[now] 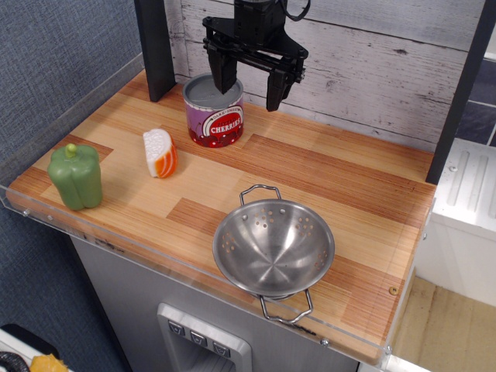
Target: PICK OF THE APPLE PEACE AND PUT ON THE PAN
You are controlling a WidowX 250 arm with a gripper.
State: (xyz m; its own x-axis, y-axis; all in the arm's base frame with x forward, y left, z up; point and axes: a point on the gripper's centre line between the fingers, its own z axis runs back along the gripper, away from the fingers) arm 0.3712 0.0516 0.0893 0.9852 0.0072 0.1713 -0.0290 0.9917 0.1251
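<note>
Your pincer (249, 84) hung with its two black fingers spread wide and nothing between them, high at the back of the table (325, 174), above and just behind the cherries can (214, 111). It touched nothing that could be made out.

You had the apple peace (160, 153) standing on the wood to the left of centre, white flesh facing left, striped orange-red skin facing right. It stood apart from everything: the can lay behind it to the right, the green toy pepper (76, 176) to its left near the table edge. The pan (273, 247) sat at the front right, well apart from the wedge, its bowl empty, one wire handle toward the back and one overhanging the front edge.

My judgement is that the task stood at its opening step, the reach, with no grasp made. Your next move called for bringing the pincer forward and left, clear of the can's rim, then down over the wedge. The wedge is narrow and curved, so the fingers would likely need to close across its flat faces; a grip on the rounded skin could slip.

The table was a striped wooden board with a clear guard along its front and left edges. Whitewashed planks backed it, a grey-blue wall stood to the left, and dark posts rose at the rear corners.
</note>
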